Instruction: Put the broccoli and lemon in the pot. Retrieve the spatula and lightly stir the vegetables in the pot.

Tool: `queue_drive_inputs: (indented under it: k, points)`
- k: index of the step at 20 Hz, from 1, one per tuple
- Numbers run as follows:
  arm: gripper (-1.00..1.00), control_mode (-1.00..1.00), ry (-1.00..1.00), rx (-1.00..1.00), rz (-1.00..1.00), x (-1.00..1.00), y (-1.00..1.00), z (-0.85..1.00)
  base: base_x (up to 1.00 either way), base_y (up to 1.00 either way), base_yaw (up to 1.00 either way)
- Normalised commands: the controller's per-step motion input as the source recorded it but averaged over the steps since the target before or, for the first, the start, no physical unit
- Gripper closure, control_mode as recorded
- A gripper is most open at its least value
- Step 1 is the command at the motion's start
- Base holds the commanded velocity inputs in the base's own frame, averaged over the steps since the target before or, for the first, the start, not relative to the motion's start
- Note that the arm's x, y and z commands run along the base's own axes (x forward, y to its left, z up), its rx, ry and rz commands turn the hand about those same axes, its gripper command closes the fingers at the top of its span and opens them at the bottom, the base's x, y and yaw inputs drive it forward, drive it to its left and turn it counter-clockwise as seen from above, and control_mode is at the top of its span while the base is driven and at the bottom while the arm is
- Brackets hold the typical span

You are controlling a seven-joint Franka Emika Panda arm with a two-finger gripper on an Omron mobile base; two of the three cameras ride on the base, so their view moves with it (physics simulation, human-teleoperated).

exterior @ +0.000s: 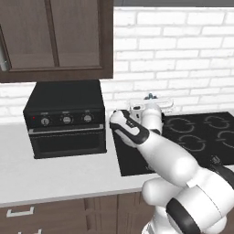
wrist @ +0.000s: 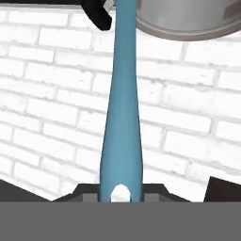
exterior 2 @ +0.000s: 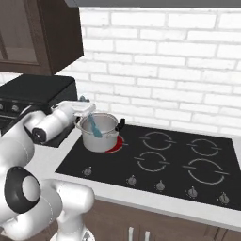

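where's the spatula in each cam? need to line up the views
Left base view: I can't pick it out; the arm covers the spot beside the toaster oven.
Right base view: spatula left of centre, blue, slanting into the pot, under the gripper.
Hand view: handle up the middle, bottom edge to top edge; pot at upper right.
Shared landmark: the white brick wall, behind the cooktop.

I see a pale surface (exterior: pixel 55 176) carrying the black toaster oven (exterior: pixel 66 119) at left, black cooktop (exterior 2: pixel 179 162) set into it at right; the pot (exterior 2: pixel 100 132) sits on the cooktop's rear-left burner.
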Motion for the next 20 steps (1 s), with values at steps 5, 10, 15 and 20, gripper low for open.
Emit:
queue_drive_inputs:
  k: [5,10,15,20]
  points:
    - [1.0,-1.0,-0.07,0.04,0.0,0.05,0.0,-0.79,0.0,0.0,0.0]
    - [1.0,-1.0,-0.22,0.01,0.0,0.03,0.0,-0.24,0.0,0.0,0.0]
    - [1.0,-1.0,-0.32,0.01,0.0,-0.45,0.0,0.56,0.0,0.0,0.0]
    - [1.0,-1.0,-0.23,0.06,0.0,0.16,-0.08,0.24,0.0,0.0,0.0]
